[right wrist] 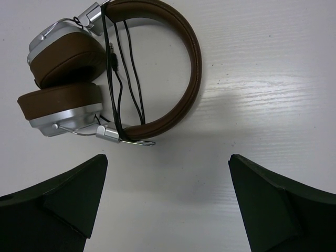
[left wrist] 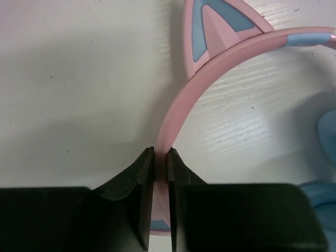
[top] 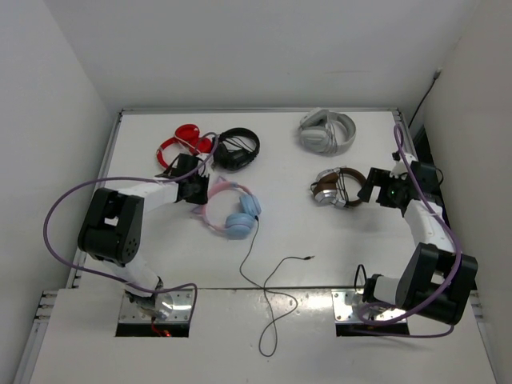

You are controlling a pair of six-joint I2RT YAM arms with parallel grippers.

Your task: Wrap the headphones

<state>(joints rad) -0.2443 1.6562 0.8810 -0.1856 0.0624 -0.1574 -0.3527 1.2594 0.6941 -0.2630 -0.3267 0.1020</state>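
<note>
The headphones (top: 232, 210) lie left of the table's middle: a pink cat-ear headband (left wrist: 181, 100) and light blue ear cups (top: 241, 222). Their thin black cable (top: 272, 288) runs loose toward the near edge, its plug lying near the middle of the table. My left gripper (top: 198, 192) is shut on the pink headband; in the left wrist view (left wrist: 160, 153) both black fingers pinch the band. My right gripper (top: 374, 190) is open and empty, just right of a brown pair (top: 338, 187); the right wrist view (right wrist: 168, 163) shows bare table between its fingertips.
A red pair (top: 182, 142) and a black pair (top: 237, 149) lie at the back left, right behind my left gripper. A grey-white pair (top: 328, 131) lies at the back right. The brown pair (right wrist: 105, 73) has its cable wound round its band. White walls enclose the table.
</note>
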